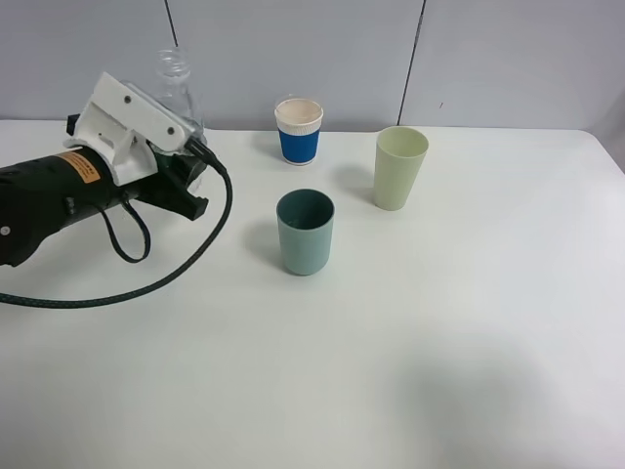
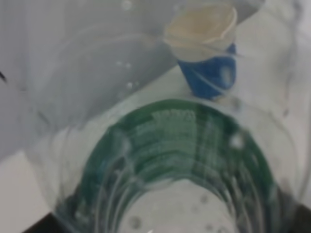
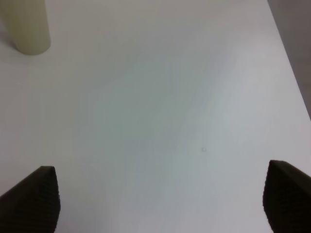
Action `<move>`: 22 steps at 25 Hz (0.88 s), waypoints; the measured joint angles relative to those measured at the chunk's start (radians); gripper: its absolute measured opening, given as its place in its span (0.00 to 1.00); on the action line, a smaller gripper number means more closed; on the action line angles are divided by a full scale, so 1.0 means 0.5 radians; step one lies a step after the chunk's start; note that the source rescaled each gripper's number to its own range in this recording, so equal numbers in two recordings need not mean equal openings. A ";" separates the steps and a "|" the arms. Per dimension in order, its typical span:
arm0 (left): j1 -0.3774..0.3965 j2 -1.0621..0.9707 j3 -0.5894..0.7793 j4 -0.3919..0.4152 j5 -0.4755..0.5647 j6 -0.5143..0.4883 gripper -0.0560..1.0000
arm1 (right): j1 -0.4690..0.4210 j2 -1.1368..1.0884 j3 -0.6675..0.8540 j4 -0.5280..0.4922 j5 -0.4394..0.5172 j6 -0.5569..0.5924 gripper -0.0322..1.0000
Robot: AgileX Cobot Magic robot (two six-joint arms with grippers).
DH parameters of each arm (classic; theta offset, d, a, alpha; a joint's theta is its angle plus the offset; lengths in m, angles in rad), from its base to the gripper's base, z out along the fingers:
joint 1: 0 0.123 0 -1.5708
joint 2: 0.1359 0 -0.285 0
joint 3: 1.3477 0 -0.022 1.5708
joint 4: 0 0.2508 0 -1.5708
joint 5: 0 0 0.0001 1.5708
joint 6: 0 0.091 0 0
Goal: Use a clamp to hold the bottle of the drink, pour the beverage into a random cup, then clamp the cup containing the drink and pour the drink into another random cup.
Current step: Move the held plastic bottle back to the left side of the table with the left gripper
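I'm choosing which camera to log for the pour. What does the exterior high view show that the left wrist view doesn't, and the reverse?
Only exterior high: the teal cup, the pale green cup and the black left arm. Only left wrist: the bottle's green label band, close up. Both: the bottle and the blue-sleeved paper cup, which the wrist view seems to catch through the bottle.
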 joint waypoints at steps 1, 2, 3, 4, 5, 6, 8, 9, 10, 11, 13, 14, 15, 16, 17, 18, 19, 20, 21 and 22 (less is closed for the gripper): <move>0.052 0.000 0.013 0.122 -0.001 -0.151 0.05 | 0.000 0.000 0.000 0.000 0.000 0.000 0.53; 0.106 0.000 0.026 0.242 -0.022 -0.281 0.05 | 0.000 0.000 0.000 0.000 0.000 0.000 0.53; 0.151 0.000 0.035 0.359 -0.053 -0.375 0.05 | 0.000 0.000 0.000 0.000 0.000 0.000 0.53; 0.208 0.000 0.047 0.450 -0.099 -0.477 0.05 | 0.000 0.000 0.000 0.000 0.000 0.000 0.53; 0.264 0.000 0.053 0.558 -0.135 -0.566 0.05 | 0.000 0.000 0.000 0.000 0.000 0.000 0.53; 0.320 0.000 0.060 0.658 -0.191 -0.634 0.05 | 0.000 0.000 0.000 0.000 0.000 0.000 0.53; 0.420 0.000 0.068 0.827 -0.290 -0.755 0.05 | 0.000 0.000 0.000 0.000 0.000 0.000 0.53; 0.479 0.000 0.068 0.905 -0.342 -0.795 0.05 | 0.000 0.000 0.000 0.000 0.000 0.000 0.53; 0.519 0.000 0.068 0.964 -0.390 -0.813 0.05 | 0.000 0.000 0.000 0.000 0.000 0.000 0.53; 0.560 0.000 0.068 1.002 -0.430 -0.831 0.05 | 0.000 0.000 0.000 0.000 0.000 0.000 0.53; 0.649 0.011 0.069 1.051 -0.492 -0.847 0.05 | 0.000 0.000 0.000 0.000 0.000 0.000 0.53; 0.684 0.022 0.069 1.062 -0.519 -0.847 0.05 | 0.000 0.000 0.000 0.000 0.000 0.000 0.53; 0.725 0.042 0.069 1.067 -0.534 -0.847 0.05 | 0.000 0.000 0.000 0.000 0.000 0.000 0.53; 0.762 0.067 0.069 1.070 -0.550 -0.847 0.05 | 0.000 0.000 0.000 0.000 0.000 0.000 0.53; 0.797 0.093 0.069 1.070 -0.562 -0.847 0.05 | 0.000 0.000 0.000 0.000 0.000 0.000 0.53; 0.824 0.129 0.066 1.075 -0.565 -0.847 0.05 | 0.000 0.000 0.000 0.000 0.000 0.000 0.53; 0.854 0.170 0.062 1.078 -0.581 -0.847 0.05 | 0.000 0.000 0.000 0.000 0.000 0.000 0.53; 0.879 0.218 0.062 1.082 -0.620 -0.847 0.05 | 0.000 0.000 0.000 0.000 0.000 0.000 0.53; 0.898 0.262 0.061 1.088 -0.677 -0.845 0.05 | 0.000 0.000 0.000 0.000 0.000 0.000 0.53; 0.916 0.316 0.061 1.093 -0.753 -0.840 0.05 | 0.000 0.000 0.000 0.000 0.000 0.000 0.53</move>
